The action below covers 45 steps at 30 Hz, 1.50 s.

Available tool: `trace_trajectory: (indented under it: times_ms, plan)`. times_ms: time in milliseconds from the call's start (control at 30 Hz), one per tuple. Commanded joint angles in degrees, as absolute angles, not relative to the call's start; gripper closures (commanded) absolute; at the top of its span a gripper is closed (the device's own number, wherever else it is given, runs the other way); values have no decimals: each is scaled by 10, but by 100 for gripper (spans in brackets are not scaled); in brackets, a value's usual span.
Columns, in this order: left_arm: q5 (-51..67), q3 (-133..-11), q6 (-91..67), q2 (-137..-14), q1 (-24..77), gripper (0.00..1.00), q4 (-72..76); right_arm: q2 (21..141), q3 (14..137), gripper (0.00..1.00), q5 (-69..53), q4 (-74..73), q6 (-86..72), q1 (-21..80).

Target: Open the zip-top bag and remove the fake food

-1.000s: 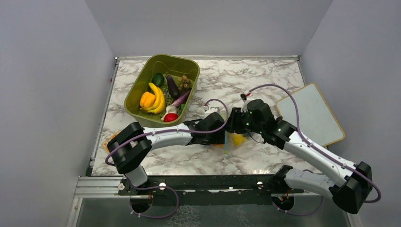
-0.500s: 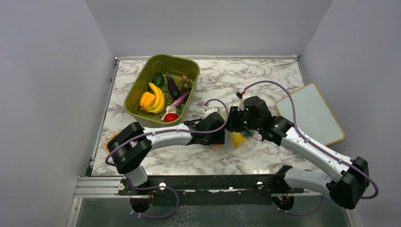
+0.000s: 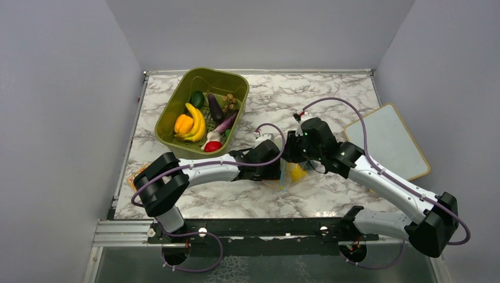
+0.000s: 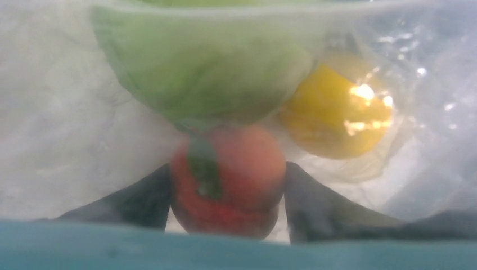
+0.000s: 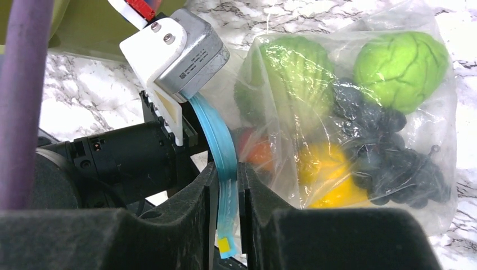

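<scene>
The zip-top bag [image 3: 293,173] lies at the table's middle between both grippers. In the right wrist view the clear bag [image 5: 343,112] holds two light green pieces [image 5: 402,64], a yellow pear [image 5: 326,174], a dark purple piece [image 5: 382,157] and a peach-orange fruit [image 5: 256,152]. My right gripper [image 5: 226,171] is closing on the blue zipper strip [image 5: 222,146]. My left gripper [image 4: 228,180] is inside the bag's mouth, and its fingers [image 4: 140,197] press both sides of the peach-orange fruit [image 4: 236,163]. A green piece [image 4: 208,62] and the pear [image 4: 337,112] lie behind it.
An olive green basket [image 3: 203,76] with a banana bunch, an orange pepper and other toy produce stands at the back left. A grey board [image 3: 386,141] lies at the right edge. Grey walls close in the table on three sides.
My right gripper has shifted slightly left and away while closing on the zipper strip. The left arm has hardly moved.
</scene>
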State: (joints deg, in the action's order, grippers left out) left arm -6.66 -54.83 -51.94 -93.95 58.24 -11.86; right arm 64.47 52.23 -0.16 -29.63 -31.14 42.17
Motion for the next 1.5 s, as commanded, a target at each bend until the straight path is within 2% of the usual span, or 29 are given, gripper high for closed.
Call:
trace_trajectory:
  times_ms: [0, 167, 333, 667, 833, 900, 933, 1067, 1233, 1467]
  plan:
    - [-54, -541, -512, -924, 582, 80, -128, 637, 532, 83, 31, -299, -308, 424]
    - [-54, -538, -506, -917, 582, 83, -127, 646, 532, 89, 67, -302, -328, 424]
    - [-62, -525, -496, -901, 582, 84, -116, 666, 526, 90, 59, -295, -342, 424]
    - [-51, -528, -489, -940, 589, 57, -116, 643, 439, 90, 58, -268, -412, 422]
    - [-54, -539, -485, -954, 592, 47, -122, 641, 422, 90, 53, -264, -423, 422]
    - [-56, -544, -484, -956, 593, 46, -131, 639, 420, 90, 53, -262, -425, 421]
    - [-56, -546, -482, -955, 594, 48, -131, 638, 420, 90, 52, -262, -425, 421]
    - [-66, -545, -477, -937, 597, 74, -131, 634, 421, 90, 58, -263, -423, 421]
    - [-69, -543, -470, -908, 597, 94, -132, 624, 422, 90, 67, -266, -424, 421]
    - [-90, -523, -473, -842, 597, 100, -134, 623, 422, 90, 70, -266, -419, 421]
